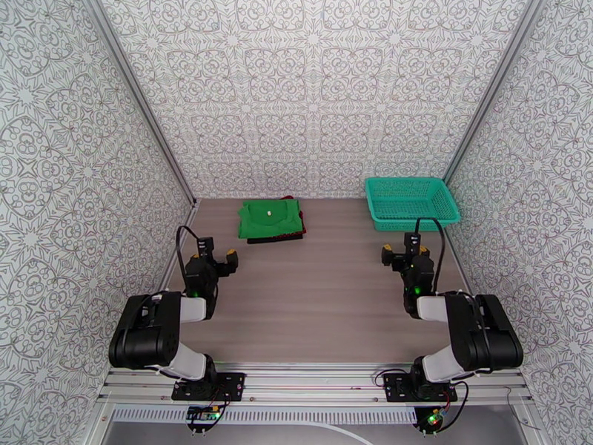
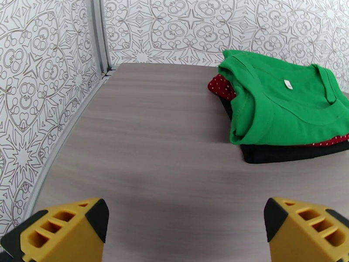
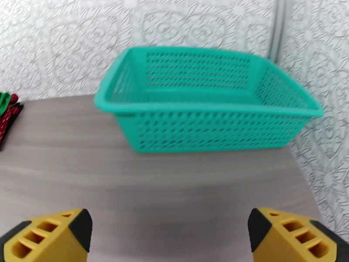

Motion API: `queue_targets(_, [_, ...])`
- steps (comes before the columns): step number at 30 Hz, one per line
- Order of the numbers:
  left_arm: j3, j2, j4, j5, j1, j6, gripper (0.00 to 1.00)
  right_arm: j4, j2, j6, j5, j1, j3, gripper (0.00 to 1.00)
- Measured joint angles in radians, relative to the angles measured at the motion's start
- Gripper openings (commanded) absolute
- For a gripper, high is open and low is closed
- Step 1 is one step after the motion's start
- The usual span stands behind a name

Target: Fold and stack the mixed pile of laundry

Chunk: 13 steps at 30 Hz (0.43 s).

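The laundry lies as one folded stack at the back of the table, left of centre. The bright green garment is on top, with a small white tag. Under it the dark red dotted garment peeks out, and the black garment is at the bottom. My left gripper hovers open and empty, nearer than the stack and to its left. My right gripper is open and empty too, just in front of the basket. An edge of the stack shows at the left of the right wrist view.
A teal plastic mesh basket stands at the back right with nothing in it, close to the right wall. Patterned walls enclose the table on three sides. Bare tabletop stretches between the two arms.
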Motion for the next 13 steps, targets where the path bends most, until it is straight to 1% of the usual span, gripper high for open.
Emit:
queue_targets(3, [0.005, 0.0, -0.007, 0.0, -0.01, 0.012, 0.99, -0.011, 0.0, 0.0, -0.012, 0.0, 0.0, 0.99])
queue_targets(13, [0.011, 0.0, -0.019, 0.008, -0.001, 0.012, 0.99, -0.013, 0.0, 0.0, -0.02, 0.0, 0.0, 0.99])
